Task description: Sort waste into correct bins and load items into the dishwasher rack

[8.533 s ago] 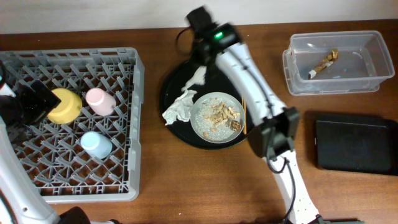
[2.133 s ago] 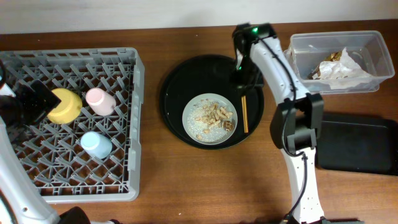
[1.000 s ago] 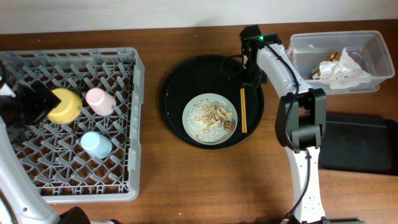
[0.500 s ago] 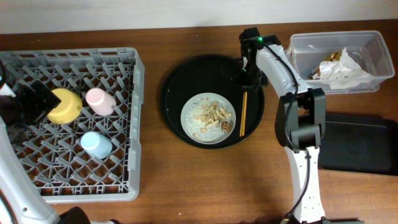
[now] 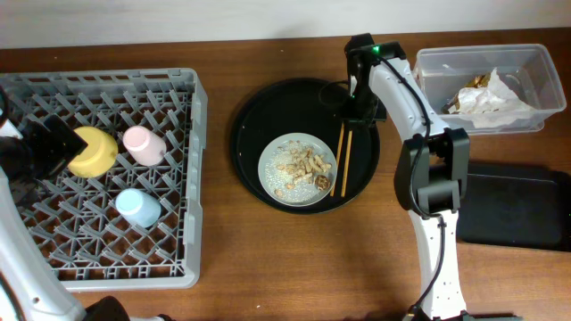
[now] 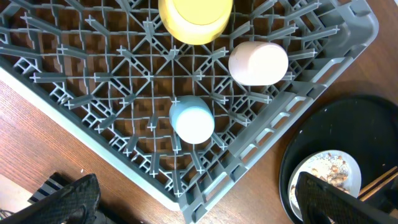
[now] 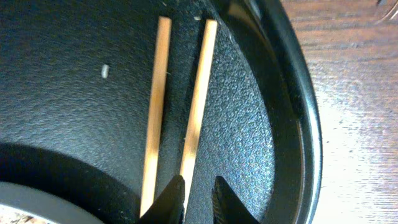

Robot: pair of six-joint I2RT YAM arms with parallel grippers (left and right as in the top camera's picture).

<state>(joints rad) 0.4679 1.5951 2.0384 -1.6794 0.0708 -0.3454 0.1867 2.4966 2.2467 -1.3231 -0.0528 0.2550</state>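
Wood table (image 5: pixel 268 267); pebbled round tray (image 5: pixel 285 107), thin chopsticks (image 5: pixel 339 160).

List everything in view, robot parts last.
rack: 1, grey, left
bowl: 1, yellow, rack
pink cup: 1, pink, rack
blue cup: 1, light-blue, rack
tray: 1, black, centre
plate: 1, grey, on tray
scraps: several, beige, on plate
chopsticks: 2, wooden, on tray
tub: 1, clear, upper right
napkins: some, white, in tub
wrapper: 1, brown-gold, in tub
container: 1, black, right
left gripper: 1, black, open above rack
right gripper: 1, black, over chopsticks
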